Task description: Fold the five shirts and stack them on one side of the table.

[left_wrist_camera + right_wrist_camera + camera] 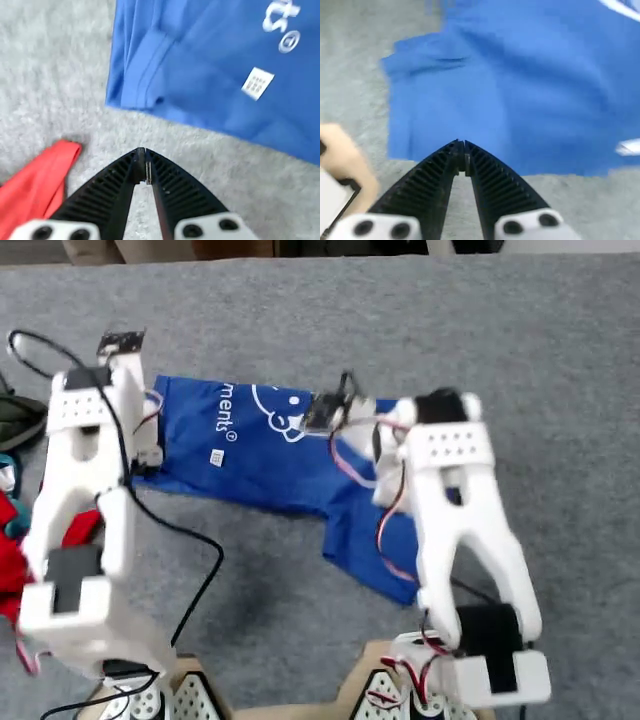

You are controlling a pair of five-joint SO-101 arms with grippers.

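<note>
A blue shirt (260, 445) with white print lies spread across the middle of the grey table, one part trailing toward the front (365, 555). My left gripper (147, 462) hangs at the shirt's left edge. In the left wrist view this gripper (145, 165) is shut and empty over bare table, just short of the blue shirt's hem (145, 75). My right gripper (383, 455) is over the right part of the shirt. In the right wrist view it (464, 156) is shut at the edge of the blue cloth (520, 100).
A red shirt (12, 550) lies bunched at the left table edge, and its tip (35, 185) lies near my left gripper. Dark green (18, 420) and teal (8, 475) cloth sit behind it. Grey table (400, 320) stretches beyond the shirt.
</note>
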